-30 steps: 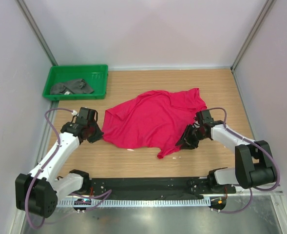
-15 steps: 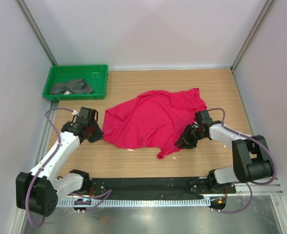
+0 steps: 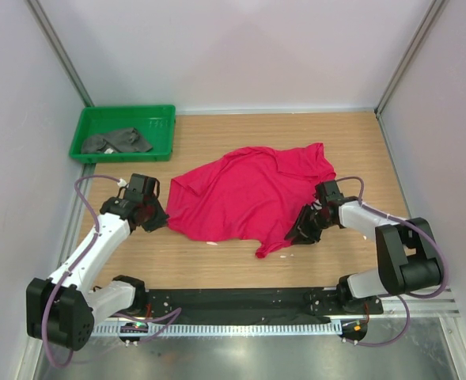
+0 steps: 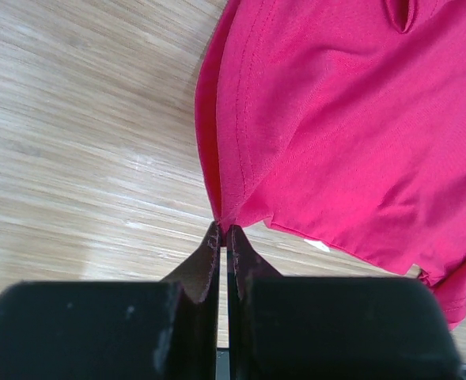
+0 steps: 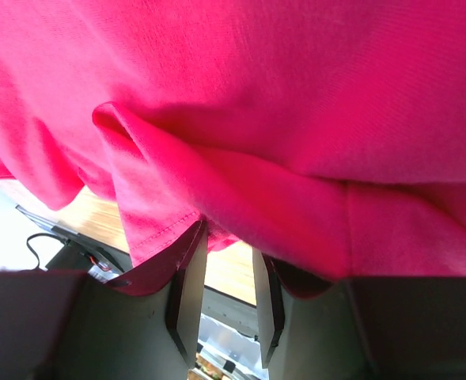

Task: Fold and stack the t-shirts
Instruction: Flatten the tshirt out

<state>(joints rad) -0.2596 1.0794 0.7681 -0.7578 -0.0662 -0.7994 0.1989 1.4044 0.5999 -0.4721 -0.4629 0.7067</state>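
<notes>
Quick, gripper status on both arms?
Left gripper: closed, pinching the edge of the red t-shirt.
Right gripper: jaws partly apart, red t-shirt edge at the tips; whether it grips cannot be told.

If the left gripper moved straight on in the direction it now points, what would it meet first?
The red t-shirt: its corner sits right at the tips of the left gripper, seemingly pinched there, so cloth comes first.

Right pincer tips at edge of red t-shirt, grey t-shirt outline too small to read
</notes>
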